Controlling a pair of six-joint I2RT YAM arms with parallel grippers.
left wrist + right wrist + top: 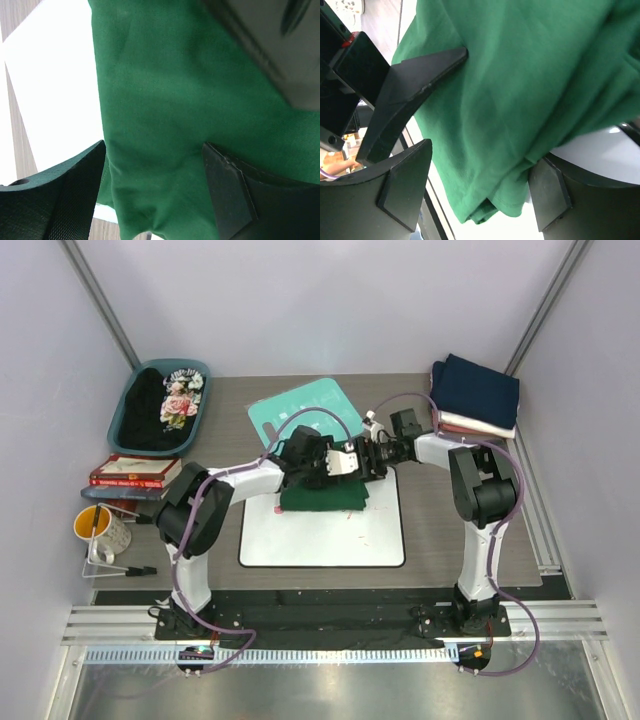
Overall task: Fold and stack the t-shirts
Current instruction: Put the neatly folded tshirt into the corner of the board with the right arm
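1. Where the two arms meet in the middle of the top view, the dark green t-shirt (322, 498) lies folded on the upper part of the whiteboard (320, 540). The whiteboard lies flat on the brown worktop (440, 530).
2. The left claw (338, 464) comes in from the left side of the frame and sits over the top edge of the green shirt.
3. In the left wrist view, its two black fingers (65, 200) stand wide apart at the bottom of the frame. Green cloth fills the space between them, and the claw is not pinching it.
4. The right claw (368, 454) comes in from the right side and sits just beside the left claw, over the same edge of the shirt.
5. In the right wrist view, its fingers (405, 190) are wide apart too. A rounded fold of the green shirt lies between them, loose and not squeezed.
6. At the upper right of the top view there is a neat pile. A navy t-shirt (478, 388) is on top, and the white and reddish t-shirts (472, 427) peek out under it.
7. At the upper left, a black flowery t-shirt (165, 405) lies bunched in a teal basket (120, 420).
8. A flat teal board (300, 410) lies just above the whiteboard, partly under the arms.
9. At the left edge of the worktop are some books (130, 472) and a yellow mug (95, 525).
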